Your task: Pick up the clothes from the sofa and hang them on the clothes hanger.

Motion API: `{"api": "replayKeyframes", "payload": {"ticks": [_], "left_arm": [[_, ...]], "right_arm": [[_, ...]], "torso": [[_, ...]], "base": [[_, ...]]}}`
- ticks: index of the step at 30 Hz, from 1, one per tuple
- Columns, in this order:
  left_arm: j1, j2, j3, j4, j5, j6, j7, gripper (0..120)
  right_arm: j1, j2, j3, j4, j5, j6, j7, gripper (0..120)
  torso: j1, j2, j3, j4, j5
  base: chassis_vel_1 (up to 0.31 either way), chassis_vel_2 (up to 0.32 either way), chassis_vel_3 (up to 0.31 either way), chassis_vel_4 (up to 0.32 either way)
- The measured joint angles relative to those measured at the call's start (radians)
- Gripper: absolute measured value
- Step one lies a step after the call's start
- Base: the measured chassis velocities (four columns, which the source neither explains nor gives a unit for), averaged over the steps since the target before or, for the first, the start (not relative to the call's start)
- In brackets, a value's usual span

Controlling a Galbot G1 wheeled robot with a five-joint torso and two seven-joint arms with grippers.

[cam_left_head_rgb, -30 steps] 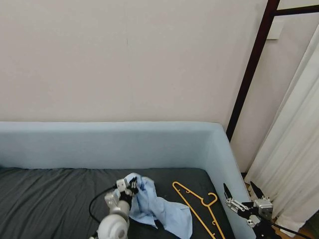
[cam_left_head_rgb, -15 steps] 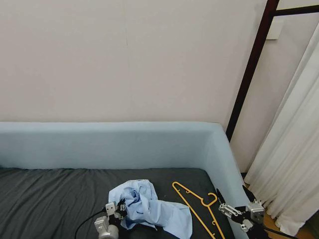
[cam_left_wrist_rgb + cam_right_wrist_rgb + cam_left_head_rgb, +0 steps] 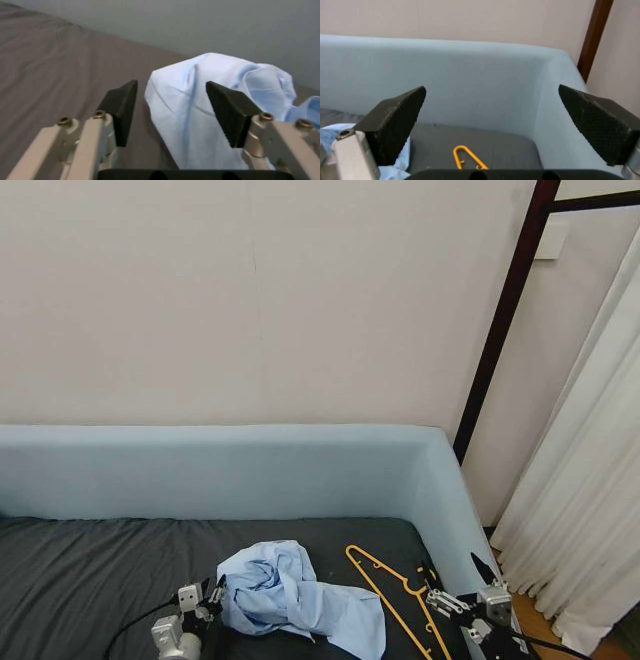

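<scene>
L gripper (image 3: 175,110) backed off, jaws apart, empty. Crumpled pale-blue cotton shirt (image 3: 290,600) back on dark grey sofa cushion (image 3: 100,590), beside orange plastic hanger (image 3: 400,590). R gripper (image 3: 458,585) apart, nr hanger. Pick likely needs redoing.

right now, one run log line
left gripper: jaws open at shirt | right gripper: jaws open near hanger | shirt: crumpled on sofa

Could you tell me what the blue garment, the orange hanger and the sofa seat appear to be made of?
Garment: thin woven cloth, probably cotton, matte; it crumples in soft folds.
Hanger: likely plastic or coated wire; thin, uniformly orange, smooth.
Sofa seat: dark grey fabric, matte, with fine creases.
</scene>
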Motion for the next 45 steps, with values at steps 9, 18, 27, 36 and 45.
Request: {"api": "replayKeyframes", "payload": {"ticks": [9,18,27,36,45], "left_arm": [[0.1,-0.001,-0.024,-0.093,0.157,-0.051,0.04,94],[0.13,-0.006,0.001,-0.132,0.209,-0.055,0.06,100],[0.184,0.018,-0.043,-0.135,0.22,-0.075,0.101,100],[0.356,-0.035,-0.167,-0.137,0.307,-0.182,0.172,96],[0.363,-0.058,-0.181,-0.13,0.317,-0.193,0.172,96]], "right_arm": [[-0.038,-0.023,-0.054,0.024,0.007,-0.017,0.007,100],[-0.037,-0.121,-0.136,0.051,0.155,-0.147,0.055,100],[0.224,-0.251,-0.283,-0.048,0.42,-0.312,0.145,100],[0.606,-0.274,-0.638,-0.256,0.53,-0.413,0.221,100],[0.783,-0.143,-0.804,-0.463,0.681,-0.485,0.31,100]], "torso": [[0.0,0.0,0.0,-0.0004,0.0001],[0.0,0.0,0.0,-0.0004,0.0002],[0.0,0.0,0.0,0.0004,0.0005],[0.0,0.0,0.0,0.0005,0.0001],[0.0,0.0,0.0,-0.0001,0.0001]], "base": [[0.0,0.0,0.0,0.0],[0.0,0.0,0.0,0.0],[0.0,0.0,0.0,0.0],[0.0,0.0,0.0,0.0],[0.0,0.0,0.0,0.0]]}}
